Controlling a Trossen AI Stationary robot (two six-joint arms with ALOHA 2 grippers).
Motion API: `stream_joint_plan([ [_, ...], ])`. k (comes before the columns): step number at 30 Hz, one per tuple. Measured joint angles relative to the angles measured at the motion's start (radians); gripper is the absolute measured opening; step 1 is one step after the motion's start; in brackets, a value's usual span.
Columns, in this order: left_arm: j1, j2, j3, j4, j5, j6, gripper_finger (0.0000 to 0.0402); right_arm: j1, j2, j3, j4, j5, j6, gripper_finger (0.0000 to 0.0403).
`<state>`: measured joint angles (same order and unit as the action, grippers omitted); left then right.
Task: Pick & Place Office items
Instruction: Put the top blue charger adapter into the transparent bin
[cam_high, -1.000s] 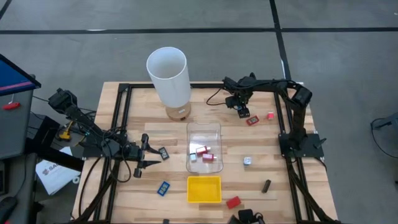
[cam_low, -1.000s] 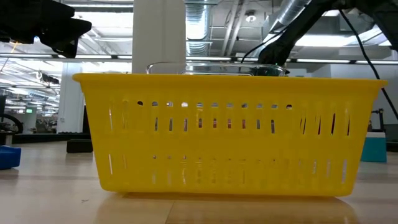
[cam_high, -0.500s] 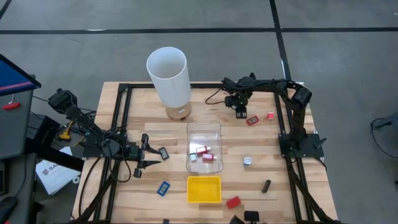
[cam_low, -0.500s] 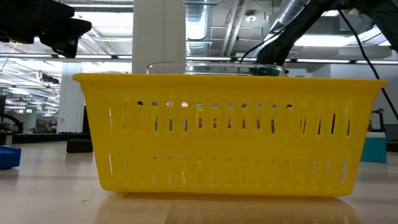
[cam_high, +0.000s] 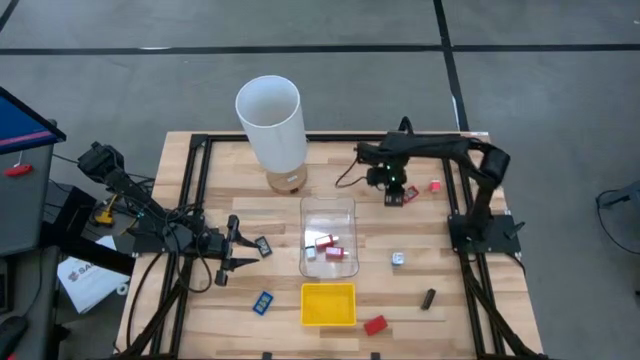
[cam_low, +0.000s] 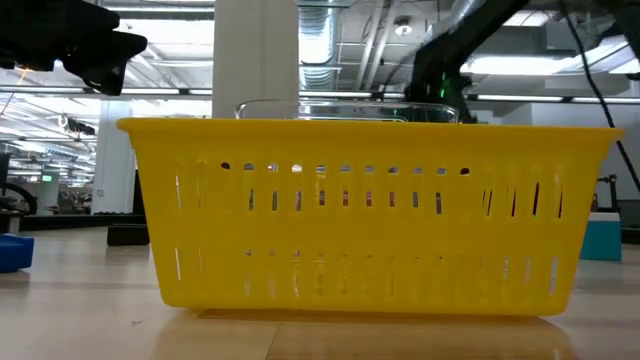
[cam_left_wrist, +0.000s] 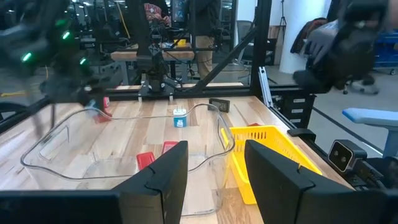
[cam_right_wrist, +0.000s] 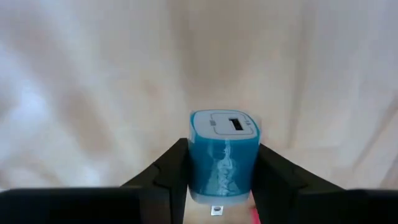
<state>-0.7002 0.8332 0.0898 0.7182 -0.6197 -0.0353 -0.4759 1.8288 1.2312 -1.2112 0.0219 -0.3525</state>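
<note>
Now your right gripper (cam_right_wrist: 219, 186) has its fingers (cam_right_wrist: 171, 171) clamped on the blue office item (cam_right_wrist: 224, 152); the left gripper's (cam_left_wrist: 214, 177) fingers stand apart, empty.

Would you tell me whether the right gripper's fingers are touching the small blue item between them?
Touching. In the right wrist view, the right gripper has both dark fingers pressed flat against the sides of the blue item, with no gap on either side.

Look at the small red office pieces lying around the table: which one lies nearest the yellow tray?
The red piece by the table's front edge, just right of the yellow tray. The other reds sit farther off: two inside the clear bin, one under the right gripper.
</note>
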Motion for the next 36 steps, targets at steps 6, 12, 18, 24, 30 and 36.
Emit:
stream_joint_plan([
  [6,0.000,0.000,0.000,-0.005,0.000,-0.007,0.0154,0.149,-0.208,0.000,-0.044,-0.003,0.168,0.0125],
  [12,0.000,0.000,0.000,-0.006,0.000,-0.007,0.0154,0.341,-0.417,0.002,-0.036,-0.029,0.431,0.0125],
  [18,0.000,0.000,0.000,-0.006,0.000,-0.007,0.0154,0.551,-0.535,0.002,0.135,-0.024,0.671,0.0125],
  [24,0.000,0.000,0.000,-0.005,0.000,-0.004,0.0154,0.640,-0.489,0.002,0.417,0.028,0.701,0.0125],
  [30,0.000,0.000,0.000,-0.005,-0.006,-0.003,0.0154,0.596,-0.341,0.003,0.548,-0.069,0.606,0.0125],
  [36,0.000,0.000,0.000,-0.004,-0.012,0.000,0.0154,0.555,-0.194,0.122,0.603,-0.181,0.501,0.0125],
])
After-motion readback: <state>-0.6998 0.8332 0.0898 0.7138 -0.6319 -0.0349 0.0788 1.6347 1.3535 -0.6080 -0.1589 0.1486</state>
